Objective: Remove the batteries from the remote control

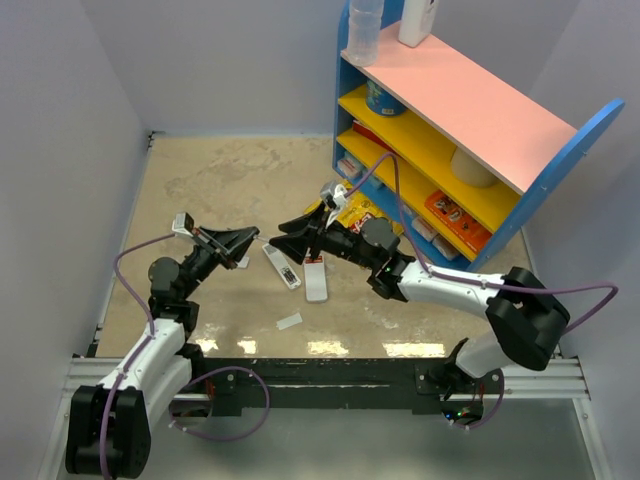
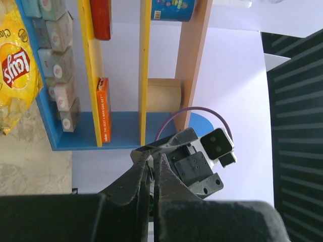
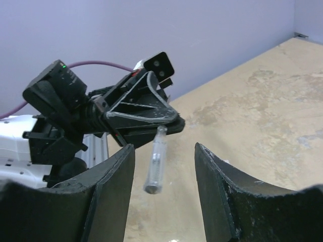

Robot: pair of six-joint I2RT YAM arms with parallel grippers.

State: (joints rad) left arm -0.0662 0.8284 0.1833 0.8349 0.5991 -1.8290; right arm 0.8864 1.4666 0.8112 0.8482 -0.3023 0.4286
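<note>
The remote control [image 1: 316, 283] lies with its open, dark battery bay up on the table, just below the two grippers. A small red bit [image 1: 314, 261] shows at the far end of the plain white object to its right; it is too small to tell whether it is the batteries. My left gripper [image 1: 254, 240] is raised above the table and shut on one end of a thin grey stick [image 3: 155, 161], which hangs from its tip [image 3: 174, 123]. My right gripper [image 3: 164, 147] faces it tip to tip and is open. The stick's free end hangs between the right fingers, touching neither. In the left wrist view the left gripper [image 2: 151, 154] is pressed shut.
A wider white object lies right of the remote, and a small white scrap [image 1: 289, 321] nearer the arms. A yellow chip bag [image 1: 352, 212] lies at the foot of the blue shelf unit [image 1: 560, 170], which holds boxes and jars.
</note>
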